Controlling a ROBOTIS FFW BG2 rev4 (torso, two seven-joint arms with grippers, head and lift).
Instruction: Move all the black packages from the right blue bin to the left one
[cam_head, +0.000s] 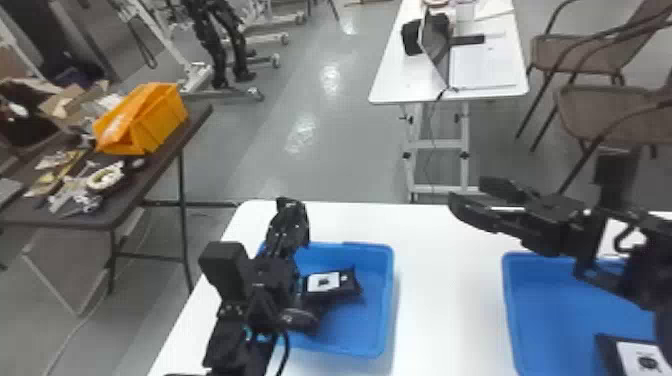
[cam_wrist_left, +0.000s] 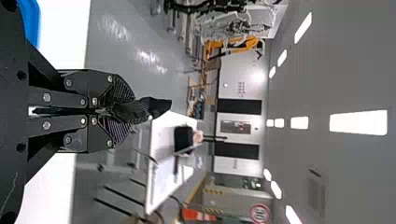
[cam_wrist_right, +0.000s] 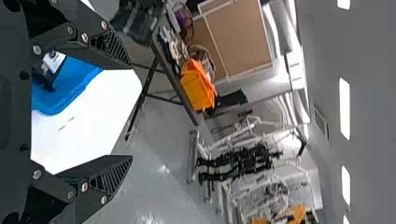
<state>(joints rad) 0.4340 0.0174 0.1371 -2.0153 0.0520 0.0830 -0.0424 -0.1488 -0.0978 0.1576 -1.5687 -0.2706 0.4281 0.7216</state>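
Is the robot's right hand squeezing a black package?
No, the right gripper has its two fingers spread wide apart with nothing gripped between them.

Worktable (cam_head: 440, 235) right before robot, two bins on it, well apart: left bin (cam_head: 389, 295) toward robot's left, right bin (cam_head: 560, 310) toward its right. Two packages (cam_head: 332, 285) inside left bin, another package (cam_head: 645, 357) inside right bin, at near part. Off to left, past floor gap, side table (cam_head: 150, 167): tub (cam_head: 165, 117) on it, loose items (cam_head: 72, 197) nearer. Behind worktable, far table (cam_head: 410, 85), with bag (cam_head: 437, 32) and flat white thing (cam_head: 482, 70) on top. Two chairs (cam_head: 615, 112) right of far table; wheeled stands (cam_head: 200, 75) far back left.
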